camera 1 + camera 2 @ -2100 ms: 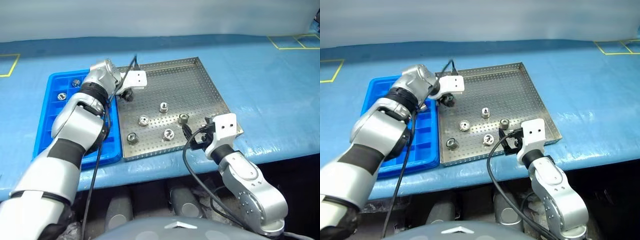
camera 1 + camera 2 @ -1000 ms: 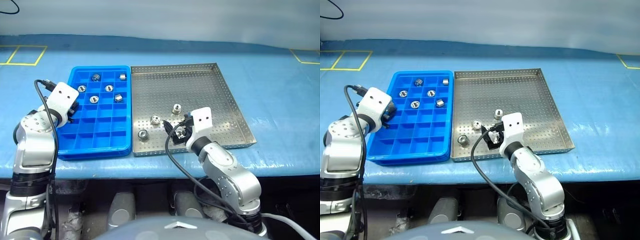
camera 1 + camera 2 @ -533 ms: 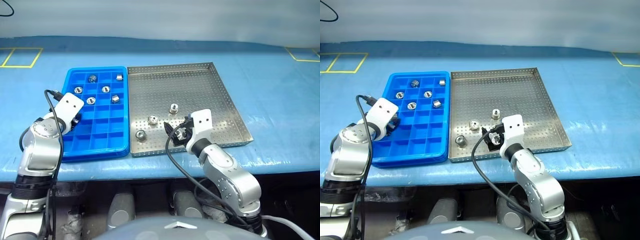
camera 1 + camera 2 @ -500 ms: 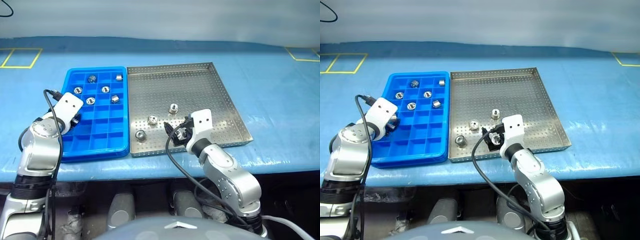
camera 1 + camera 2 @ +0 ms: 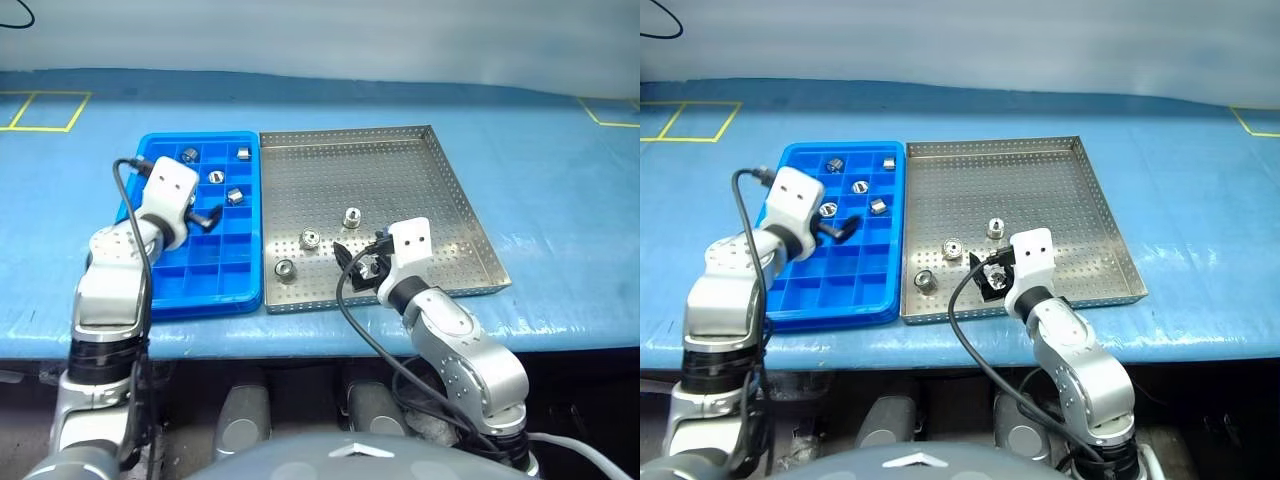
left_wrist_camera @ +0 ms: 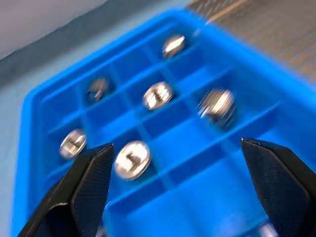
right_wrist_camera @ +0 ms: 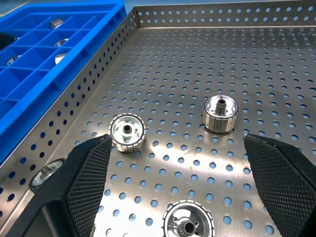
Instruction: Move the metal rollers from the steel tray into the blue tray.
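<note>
Blue counter (image 5: 560,170): left claw (image 5: 208,216) gaping, empty, hovering over blue tray (image 5: 140,300). Right claw (image 7: 173,163) wide above steel tray (image 5: 470,240). Next: closing on nearest metal roller (image 7: 188,226).

Rollers split between two trays set side by side

The steel tray (image 5: 440,190), shallow with a perforated floor, lies touching the blue tray (image 5: 236,290) on that tray's right. Four shiny metal rollers (image 7: 127,133) with dark centre holes rest apart in the steel tray's near-left part. More rollers sit singly in cells in the far part of the blue tray's grid.
</note>
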`<state>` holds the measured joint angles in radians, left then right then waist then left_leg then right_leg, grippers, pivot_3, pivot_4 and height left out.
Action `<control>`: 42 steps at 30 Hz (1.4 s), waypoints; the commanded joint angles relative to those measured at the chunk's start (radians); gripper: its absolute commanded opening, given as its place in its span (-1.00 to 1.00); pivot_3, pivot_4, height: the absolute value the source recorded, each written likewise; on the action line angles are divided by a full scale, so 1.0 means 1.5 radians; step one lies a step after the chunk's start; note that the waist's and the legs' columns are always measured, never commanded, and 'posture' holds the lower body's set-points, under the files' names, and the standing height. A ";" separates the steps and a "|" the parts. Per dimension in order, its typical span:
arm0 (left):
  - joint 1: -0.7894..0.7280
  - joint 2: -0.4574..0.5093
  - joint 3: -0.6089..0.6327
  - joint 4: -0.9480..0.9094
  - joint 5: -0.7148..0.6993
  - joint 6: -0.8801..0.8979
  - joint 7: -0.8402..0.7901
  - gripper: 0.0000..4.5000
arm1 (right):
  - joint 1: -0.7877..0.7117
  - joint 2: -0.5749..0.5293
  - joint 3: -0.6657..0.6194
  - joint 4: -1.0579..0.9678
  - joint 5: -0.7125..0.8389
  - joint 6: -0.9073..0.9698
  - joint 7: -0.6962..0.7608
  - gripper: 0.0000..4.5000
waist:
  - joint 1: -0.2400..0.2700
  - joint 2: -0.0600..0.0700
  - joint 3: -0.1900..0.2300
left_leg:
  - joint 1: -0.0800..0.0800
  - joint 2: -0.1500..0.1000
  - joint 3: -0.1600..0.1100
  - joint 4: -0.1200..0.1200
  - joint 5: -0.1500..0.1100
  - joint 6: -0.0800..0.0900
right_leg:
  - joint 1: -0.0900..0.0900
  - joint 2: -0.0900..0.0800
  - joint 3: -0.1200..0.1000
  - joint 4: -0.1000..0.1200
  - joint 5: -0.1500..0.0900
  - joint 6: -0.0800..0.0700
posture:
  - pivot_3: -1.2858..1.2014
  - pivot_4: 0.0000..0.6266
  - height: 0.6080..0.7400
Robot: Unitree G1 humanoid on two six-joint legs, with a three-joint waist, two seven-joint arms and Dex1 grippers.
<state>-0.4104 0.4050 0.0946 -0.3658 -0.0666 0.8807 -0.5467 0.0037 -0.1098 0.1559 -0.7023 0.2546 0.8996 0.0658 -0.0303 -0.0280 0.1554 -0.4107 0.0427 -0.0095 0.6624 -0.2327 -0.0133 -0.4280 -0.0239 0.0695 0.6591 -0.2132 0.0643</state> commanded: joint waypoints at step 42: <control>-0.290 0.031 -0.281 0.421 0.055 -0.240 -0.298 -0.23 | 0.040 0.006 -0.008 -0.047 -0.003 -0.013 -0.015 1.00 | -0.042 0.000 0.001 | -0.002 0.001 -0.002 -0.002 0.001 0.003 | -0.003 0.002 0.001 0.000 0.000 -0.001 | -0.03 -0.52 1.00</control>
<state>-0.8337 0.4637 -0.4072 0.3581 0.0573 0.4924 -1.0323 0.0746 -0.1052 0.1486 -0.7528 0.2461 0.8966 0.0399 -0.0928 -0.0273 0.1564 -0.4153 0.0434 -0.0120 0.6600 -0.2315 -0.0091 -0.4323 -0.0208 0.0710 0.6590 -0.2134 0.0638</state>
